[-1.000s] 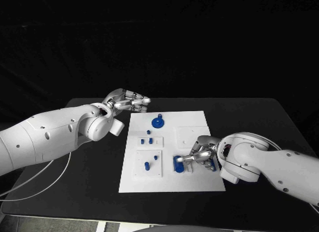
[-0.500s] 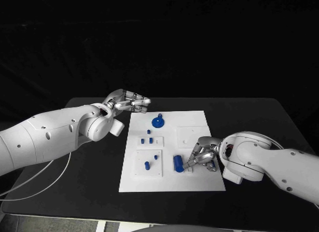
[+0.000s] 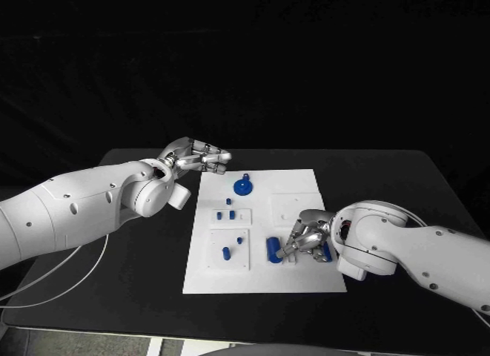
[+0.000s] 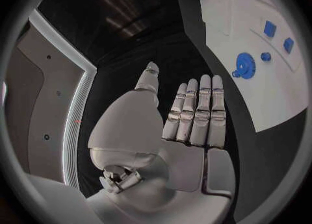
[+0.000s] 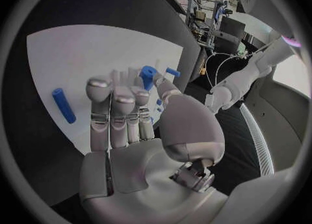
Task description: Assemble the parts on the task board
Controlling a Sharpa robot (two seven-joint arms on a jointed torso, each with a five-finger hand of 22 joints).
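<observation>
Task board [image 3: 293, 185], a white plate, lies mid table [image 3: 405, 193]. Blue parts on it: gear [image 3: 244, 185] at the far end, small peg [image 3: 230, 201] just near of it, pair of small blocks [image 3: 224, 216] in a recessed square, two short pegs [image 3: 233, 247] standing in a lower square, and a blue cylinder [image 3: 273, 250] lying flat near the board's near right area.

Right hand [image 3: 307, 237] sits low over the board just right of the cylinder, fingers [image 5: 114, 110] close together and curled, thumb alongside; in the right wrist view a blue part [image 5: 148, 75] shows at the fingertips, cannot tell if it is pinched or just behind them. The cylinder [image 5: 64, 105] lies at the thumb tip, not held.

Left hand [image 3: 193, 156] hovers off the board's far left corner, above the table, fingers [image 4: 196, 110] straight and side by side, thumb out, holding nothing. Gear [image 4: 245, 65] on the board, well apart from it.
</observation>
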